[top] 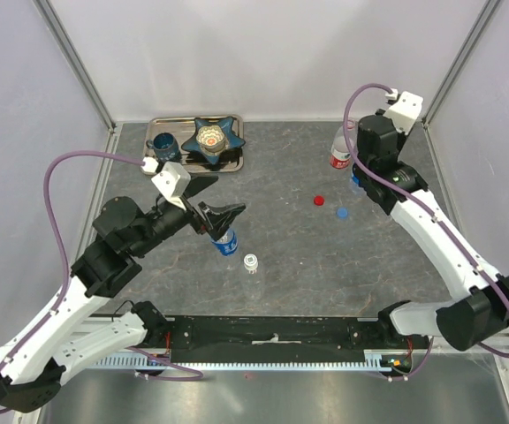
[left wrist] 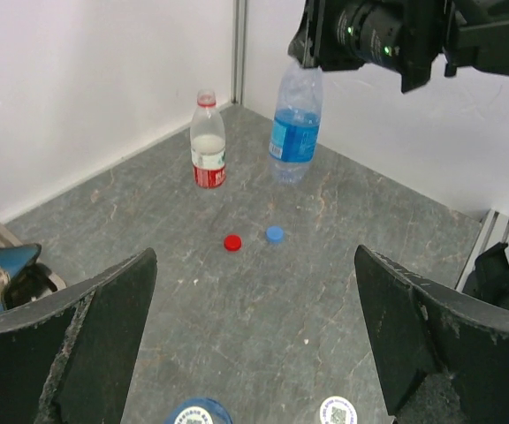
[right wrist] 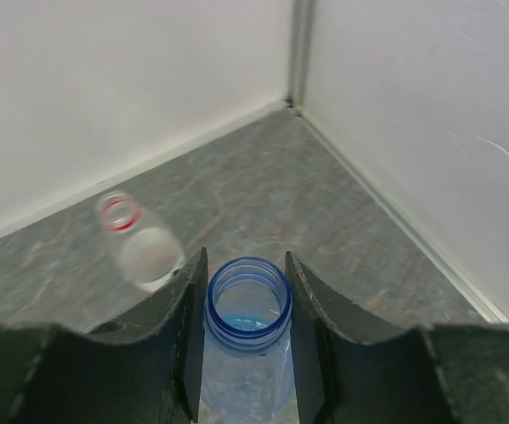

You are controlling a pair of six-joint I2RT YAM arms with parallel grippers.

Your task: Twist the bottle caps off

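Note:
My right gripper [right wrist: 246,305] is shut on the neck of an uncapped blue-tinted bottle [right wrist: 247,296], which it holds in the air at the back right [top: 357,182]. The uncapped red-labelled bottle [top: 340,150] stands just left of it. A red cap [top: 319,200] and a blue cap [top: 342,212] lie loose on the table. My left gripper [top: 222,215] is open and empty over a capped blue-labelled bottle [top: 226,243]. A tiny plain bottle [top: 251,262] with a white cap stands to its right. Both tops show at the bottom of the left wrist view, the blue-labelled bottle's [left wrist: 195,415] and the tiny bottle's [left wrist: 341,413].
A metal tray [top: 168,122] at the back left holds a dark blue mug [top: 163,146] and a blue star-shaped dish [top: 216,137]. White walls close in the back and both sides. The arm bases and a black rail [top: 272,334] run along the near edge.

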